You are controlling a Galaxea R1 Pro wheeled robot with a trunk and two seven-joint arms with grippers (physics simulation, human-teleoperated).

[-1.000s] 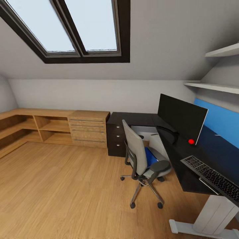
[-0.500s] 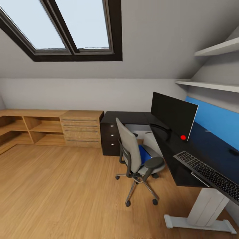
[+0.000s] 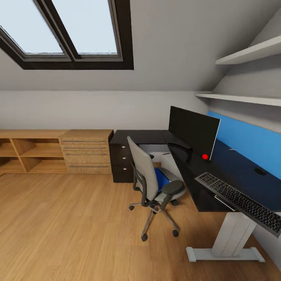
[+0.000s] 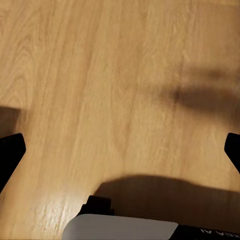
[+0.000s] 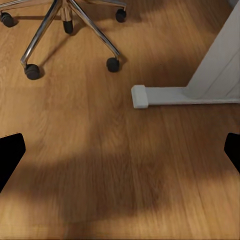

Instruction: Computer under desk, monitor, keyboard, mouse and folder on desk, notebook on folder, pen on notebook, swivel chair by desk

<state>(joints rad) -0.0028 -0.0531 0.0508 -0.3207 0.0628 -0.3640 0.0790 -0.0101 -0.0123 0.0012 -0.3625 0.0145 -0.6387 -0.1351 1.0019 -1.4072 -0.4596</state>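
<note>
The whole head picture has slid to the left since a moment ago, so the camera has turned; the things in the room lie as they did. More of the tabletop shows now, with a small dark round thing on it near the blue wall panel.

One swivel chair stands just beside the tabletop, its back toward the room. One blue folder lies on its seat. One monitor stands upright on the tabletop, and one keyboard lies near the front edge, apart from the monitor. A pale box shows under the tabletop, behind the chair. Two white shelves hang on the wall above.

The right wrist view shows the chair's chrome legs with four castors and the white foot of the tabletop's leg on the wood floor. The left wrist view shows bare floor with shadows.

The left pincer is spread wide, holding nothing. The right pincer is spread wide too, holding nothing.
</note>
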